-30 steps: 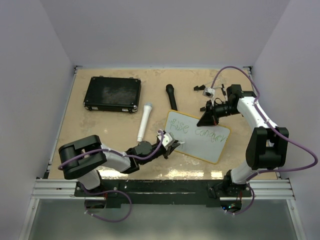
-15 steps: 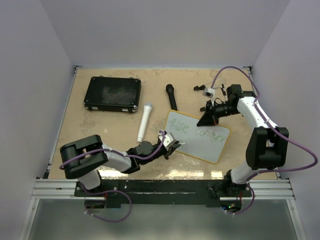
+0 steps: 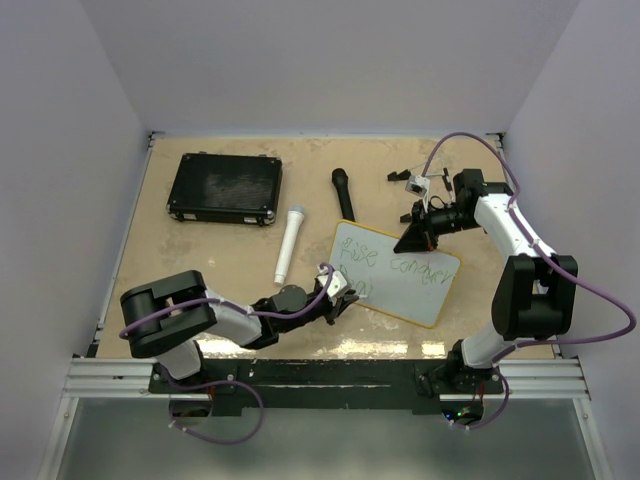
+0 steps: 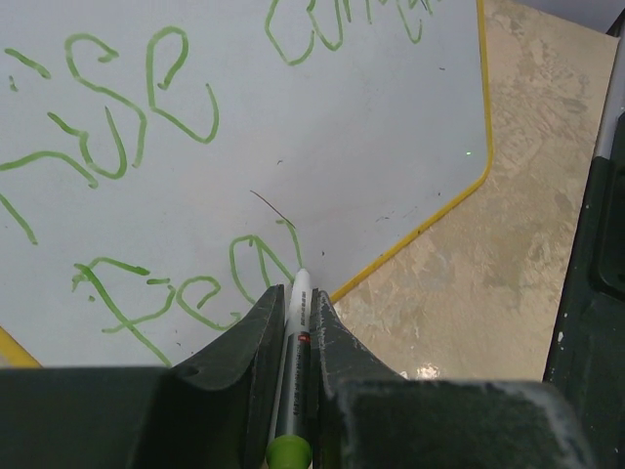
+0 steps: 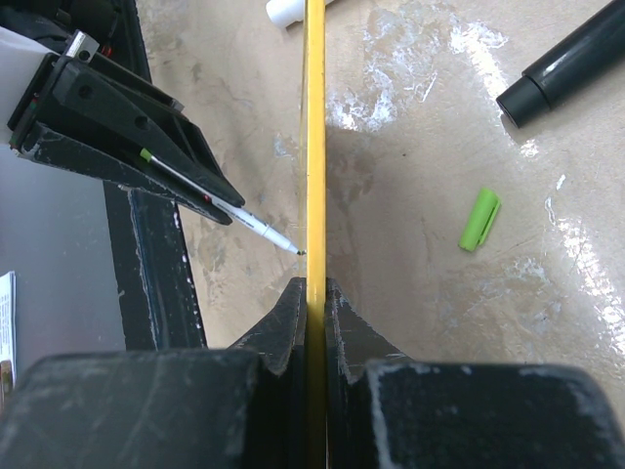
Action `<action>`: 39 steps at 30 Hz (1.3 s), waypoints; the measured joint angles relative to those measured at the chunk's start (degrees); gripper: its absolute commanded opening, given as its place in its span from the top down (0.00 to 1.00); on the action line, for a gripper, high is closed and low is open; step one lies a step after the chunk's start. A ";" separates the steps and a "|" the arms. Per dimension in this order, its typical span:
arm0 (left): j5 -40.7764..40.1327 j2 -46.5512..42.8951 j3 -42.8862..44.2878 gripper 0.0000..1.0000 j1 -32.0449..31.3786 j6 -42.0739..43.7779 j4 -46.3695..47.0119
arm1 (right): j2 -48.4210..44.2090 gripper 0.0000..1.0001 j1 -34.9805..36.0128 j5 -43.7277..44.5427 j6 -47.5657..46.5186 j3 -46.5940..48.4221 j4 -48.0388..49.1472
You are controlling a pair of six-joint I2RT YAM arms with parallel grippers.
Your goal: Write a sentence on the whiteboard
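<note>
The whiteboard lies right of the table middle, its far rim pinched by the right tool, while the left tool grips a pen, tip at the green sentence, with a case, white tube, black tube and green cap beyond.

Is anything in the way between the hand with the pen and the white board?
No, nothing visible. The left gripper holds the marker with its tip on the whiteboard, just below the green sentence. The right gripper clamps the board's rim.
</note>
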 measured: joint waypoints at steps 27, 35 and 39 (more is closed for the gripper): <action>-1.29 0.26 3.89 1.00 -0.48 0.59 -2.91 | -0.02 1.00 -0.02 0.00 0.00 0.00 0.02; 0.07 0.42 4.90 1.00 0.04 0.79 -3.63 | -0.13 1.00 -0.02 0.04 -0.02 0.00 0.04; 1.42 1.18 6.19 1.00 0.35 0.79 -3.67 | -0.13 1.00 -0.02 0.07 -0.02 0.00 0.09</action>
